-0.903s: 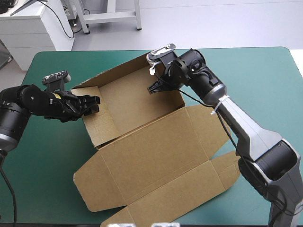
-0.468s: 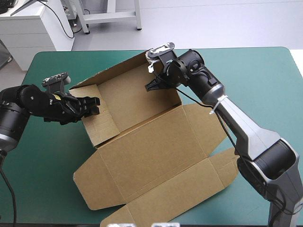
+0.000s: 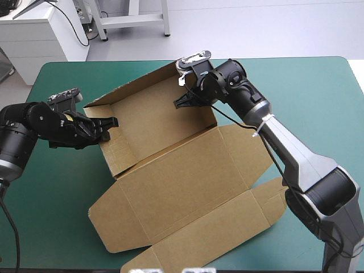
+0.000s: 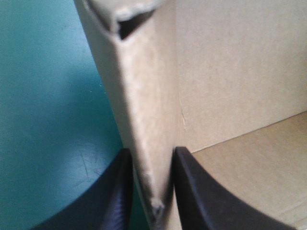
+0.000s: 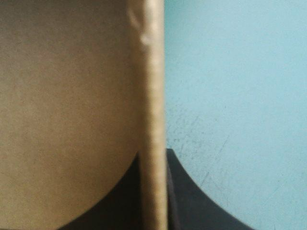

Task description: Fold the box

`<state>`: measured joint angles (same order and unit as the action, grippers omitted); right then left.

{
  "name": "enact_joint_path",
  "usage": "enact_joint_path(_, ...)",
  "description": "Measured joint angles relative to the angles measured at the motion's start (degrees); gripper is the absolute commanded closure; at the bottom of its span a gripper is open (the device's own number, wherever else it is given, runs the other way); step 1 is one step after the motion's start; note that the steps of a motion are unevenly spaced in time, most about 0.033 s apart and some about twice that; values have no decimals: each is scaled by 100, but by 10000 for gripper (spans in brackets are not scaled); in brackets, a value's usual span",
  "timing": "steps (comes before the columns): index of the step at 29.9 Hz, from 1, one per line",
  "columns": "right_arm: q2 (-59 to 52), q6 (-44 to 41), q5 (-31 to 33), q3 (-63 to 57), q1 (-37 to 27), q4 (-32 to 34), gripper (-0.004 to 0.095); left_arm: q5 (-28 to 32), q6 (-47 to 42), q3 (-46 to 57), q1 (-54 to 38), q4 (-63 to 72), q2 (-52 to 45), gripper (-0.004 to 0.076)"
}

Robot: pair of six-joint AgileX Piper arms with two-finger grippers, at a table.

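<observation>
i see the brown box (image 3: 187, 187) in the middle of the teal-green table cover (image 3: 318, 102). its far half has walls standing up. its lid part lies flat toward the near edge, with the flaps spread out. my left gripper (image 4: 149, 191) is closing on the left side wall, one black finger on each side of the board. my right gripper (image 5: 153, 191) pinches a wall by the far right corner, the thin board squeezed between its fingers. the two grippers are well apart, one at each end of the raised part.
</observation>
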<state>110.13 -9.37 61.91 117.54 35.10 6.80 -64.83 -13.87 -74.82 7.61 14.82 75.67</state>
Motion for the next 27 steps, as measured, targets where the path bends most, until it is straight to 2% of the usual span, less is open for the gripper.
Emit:
enact_joint_path(6, 39, 0, 101, -5, -11, -37, 927, -34, 0, -4, 64, -166, 253, 555)
enact_joint_path(8, 51, 0, 116, -5, -11, -37, 928, -34, 0, -4, 69, -189, 285, 615)
enact_joint_path(10, 51, 0, 116, -5, -11, -51, 927, -28, 0, -4, 69, -302, 285, 735)
enact_joint_path(27, 51, -43, 200, -5, -144, -233, 927, 865, 53, -11, 82, -839, 285, 731)
